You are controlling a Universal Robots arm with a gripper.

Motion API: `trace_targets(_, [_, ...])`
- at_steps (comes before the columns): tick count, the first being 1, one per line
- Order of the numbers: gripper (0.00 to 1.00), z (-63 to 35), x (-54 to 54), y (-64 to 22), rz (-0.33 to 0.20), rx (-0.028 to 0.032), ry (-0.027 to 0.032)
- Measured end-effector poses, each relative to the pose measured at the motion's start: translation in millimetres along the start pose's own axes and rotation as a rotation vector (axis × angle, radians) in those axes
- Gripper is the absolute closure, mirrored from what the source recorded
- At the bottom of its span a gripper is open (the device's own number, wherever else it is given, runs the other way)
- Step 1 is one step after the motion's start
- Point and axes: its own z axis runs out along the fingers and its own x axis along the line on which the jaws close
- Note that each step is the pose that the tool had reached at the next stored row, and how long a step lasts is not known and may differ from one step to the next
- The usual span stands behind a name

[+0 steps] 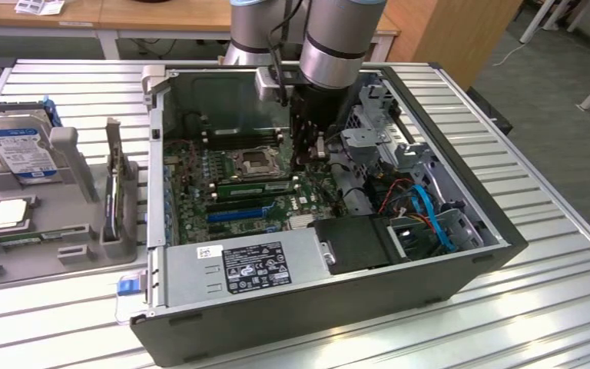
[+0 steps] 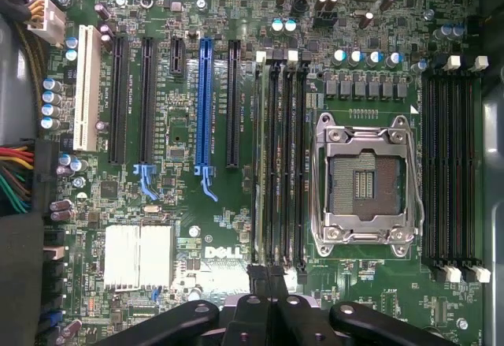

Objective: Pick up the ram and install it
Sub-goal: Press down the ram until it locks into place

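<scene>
The ram (image 2: 261, 165) is a thin green stick standing in the outermost of the black memory slots beside the empty CPU socket (image 2: 366, 180). In the exterior view the ram (image 1: 254, 187) lies along the motherboard, just in front of the socket. My gripper (image 2: 268, 275) is shut, its black fingertips close together over one end of that slot bank. I cannot tell whether they touch the stick. In the exterior view the gripper (image 1: 319, 156) reaches straight down into the open computer case (image 1: 479, 254), at the exterior view's right end of the ram.
A second bank of memory slots (image 2: 450, 165) flanks the socket's other side, and PCI slots (image 2: 205, 102) lie beyond the ram. A power supply (image 1: 243, 265), drive cage and cables (image 1: 423, 207) crowd the case. On the exterior view's left, a grey tray (image 1: 80, 250) holds a hard drive (image 1: 18, 150) and CPU chip (image 1: 6, 214).
</scene>
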Motion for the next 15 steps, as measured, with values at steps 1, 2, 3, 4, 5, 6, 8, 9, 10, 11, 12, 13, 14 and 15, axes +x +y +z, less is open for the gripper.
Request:
trace_targets(1, [0.9,0.0,0.0,0.0,0.0,0.0,0.0])
trace_targets(2, [0.9,0.0,0.0,0.0,0.0,0.0,0.0])
trace_targets(3, [0.9,0.0,0.0,0.0,0.0,0.0,0.0])
trace_targets(4, [0.9,0.0,0.0,0.0,0.0,0.0,0.0])
trace_targets(5, [0.9,0.0,0.0,0.0,0.0,0.0,0.0])
trace_targets(6, [0.9,0.0,0.0,0.0,0.0,0.0,0.0])
trace_targets(8, [0.9,0.0,0.0,0.0,0.0,0.0,0.0])
trace_targets(9, [0.9,0.0,0.0,0.0,0.0,0.0,0.0])
trace_targets(10, [0.9,0.0,0.0,0.0,0.0,0.0,-0.0001])
trace_targets(11, [0.9,0.0,0.0,0.0,0.0,0.0,0.0])
trace_targets(12, [0.9,0.0,0.0,0.1,0.0,0.0,0.0])
trace_targets(13, [0.9,0.0,0.0,0.5,0.0,0.0,0.0])
trace_targets(14, [0.9,0.0,0.0,1.2,0.0,0.0,0.0001])
trace_targets(15, [0.9,0.1,0.1,2.2,0.0,0.0,0.0])
